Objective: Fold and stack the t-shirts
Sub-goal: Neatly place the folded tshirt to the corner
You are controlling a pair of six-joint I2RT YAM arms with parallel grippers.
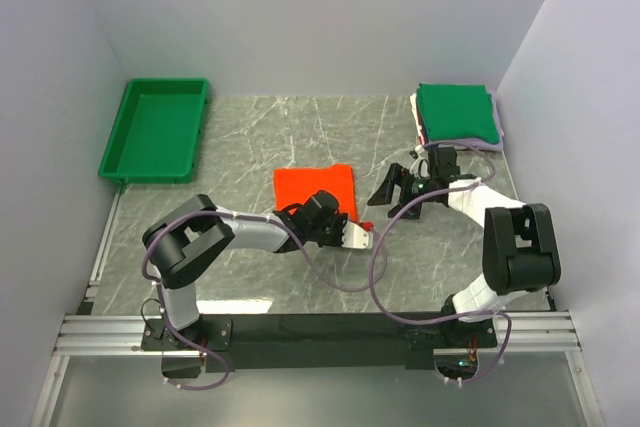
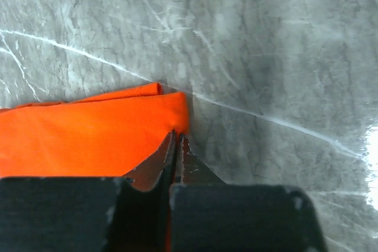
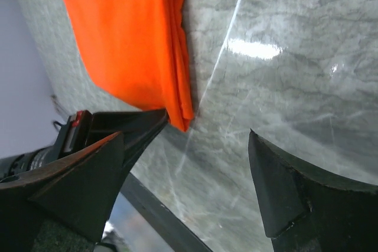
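In the middle of the table [image 1: 260,137], the orange tee [image 1: 315,190] lies folded flat, its near right corner clamped in the left gripper [image 2: 178,137]. Just right of the tee, the right gripper [image 1: 393,199] stands with its jaws wide apart. Farther right of the tee and toward the back wall sits a stack [image 1: 420,127] topped by a green tee [image 1: 458,112], and far to the tee's left lies a tray [image 1: 115,132].

Your left arm [image 1: 255,232] and right arm [image 1: 520,247] are built alike: chunky black joint housings joined by silver-white links, with a thin purplish cable [image 1: 372,267] trailing along each. Your left pincer [image 2: 177,143] has matte black fingers [image 2: 236,216], their edges scuffed, and a small red tab [image 3: 72,127]; your right pincer [image 3: 186,146] has broad, black, wedge-shaped ones.
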